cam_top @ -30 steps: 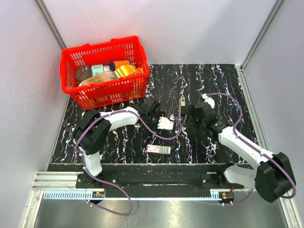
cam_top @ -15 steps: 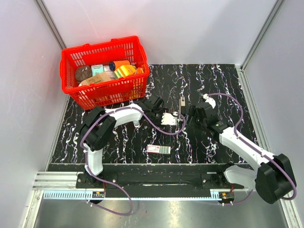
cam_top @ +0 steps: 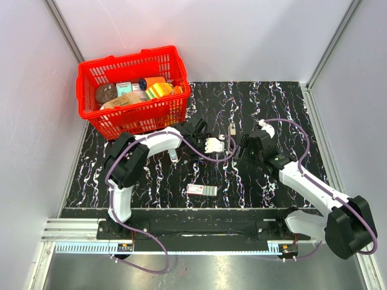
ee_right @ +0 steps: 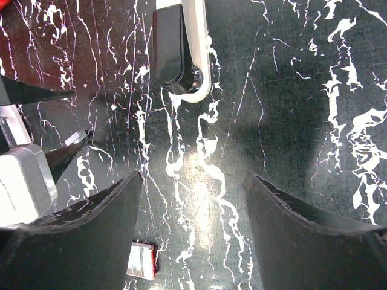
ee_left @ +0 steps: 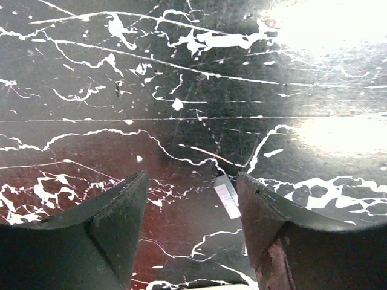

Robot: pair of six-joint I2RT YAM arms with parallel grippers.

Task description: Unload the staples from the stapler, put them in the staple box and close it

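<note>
You had the left gripper (ee_left: 192, 178) and the right gripper (ee_right: 193, 176) both released and empty. The stapler (ee_right: 179, 51) lay ungrasped on the table (cam_top: 284, 109); a small strip of staples showed by the left gripper. I judged the unloading begun.

Slim pale stapler (cam_top: 231, 128) (flat, free) on table (cam_top: 284, 109)

The left arm (cam_top: 151, 145) comes up from its base, bends at the elbow and stretches out to the right, toward the middle. The left gripper (cam_top: 222, 145) at its end points down at the table. Its two dark fingers (ee_left: 115, 223) stand apart, with nothing between them. The right arm (cam_top: 302, 180) reaches up and to the left. The right gripper (cam_top: 242, 150) points down too, near the left one but not touching. Its fingers (ee_right: 91, 235) are spread wide too, and they hold nothing.
</note>
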